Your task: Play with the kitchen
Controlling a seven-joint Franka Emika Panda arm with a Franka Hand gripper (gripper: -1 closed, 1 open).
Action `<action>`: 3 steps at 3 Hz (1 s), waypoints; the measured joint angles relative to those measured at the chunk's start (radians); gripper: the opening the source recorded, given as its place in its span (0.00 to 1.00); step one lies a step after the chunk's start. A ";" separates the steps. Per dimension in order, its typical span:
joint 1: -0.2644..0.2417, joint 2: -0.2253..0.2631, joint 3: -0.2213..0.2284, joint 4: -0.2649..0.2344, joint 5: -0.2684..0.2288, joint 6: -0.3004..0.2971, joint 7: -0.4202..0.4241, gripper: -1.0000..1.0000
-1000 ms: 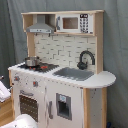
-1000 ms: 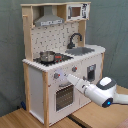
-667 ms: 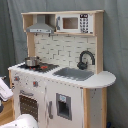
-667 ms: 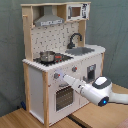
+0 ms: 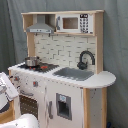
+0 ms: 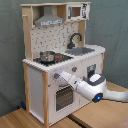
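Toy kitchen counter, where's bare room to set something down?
The rounded counter end past the sink and faucet is bare. The stovetop is crowded by the pot. The gripper blocks the knob panel.

Grey-green curtain (image 5: 10,35) hangs as backdrop in both exterior views; wooden tabletop (image 6: 20,120) below.

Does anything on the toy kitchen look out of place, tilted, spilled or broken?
Nothing stands out. The kitchen stands upright, the small pot sits level on the stovetop, the sink shows no spill, and the faucet is upright.
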 joint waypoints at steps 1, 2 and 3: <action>-0.059 0.000 0.000 0.069 0.000 0.001 0.045 1.00; -0.118 0.000 0.002 0.126 0.000 0.010 0.102 1.00; -0.125 0.002 0.005 0.126 0.001 0.011 0.203 1.00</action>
